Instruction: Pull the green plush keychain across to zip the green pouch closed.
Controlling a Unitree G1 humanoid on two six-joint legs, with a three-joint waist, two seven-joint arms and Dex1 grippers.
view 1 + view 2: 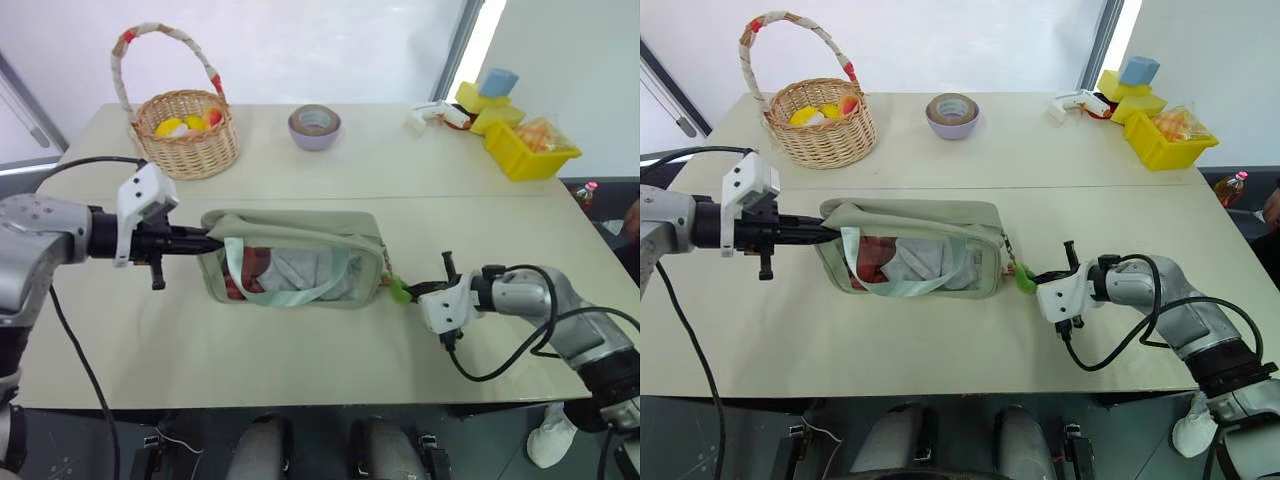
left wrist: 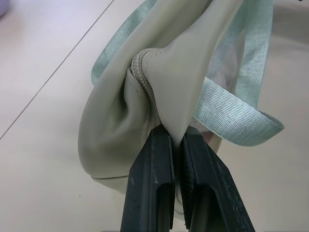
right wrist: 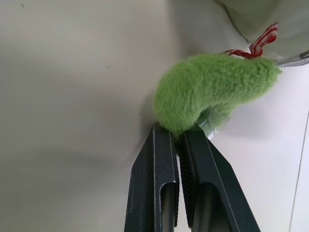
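The green pouch [image 1: 295, 262] lies in the middle of the table, its mint strap looped over the clear side panel with red and white contents behind it. My left gripper [image 1: 210, 240] is shut on the pouch's left end; the left wrist view shows its fingers [image 2: 154, 188] pinching the fabric [image 2: 174, 87] beside the zip. The green plush keychain [image 1: 399, 291] hangs off the pouch's right end on a short chain. My right gripper [image 1: 412, 293] is shut on the plush, and the fuzzy green body [image 3: 212, 89] sits pinched at the fingertips.
At the back left stands a wicker basket [image 1: 186, 128] with yellow and red items. A tape roll [image 1: 314, 126] in a purple bowl is behind the pouch. A yellow bin [image 1: 528, 146] and blue and yellow blocks sit at the back right.
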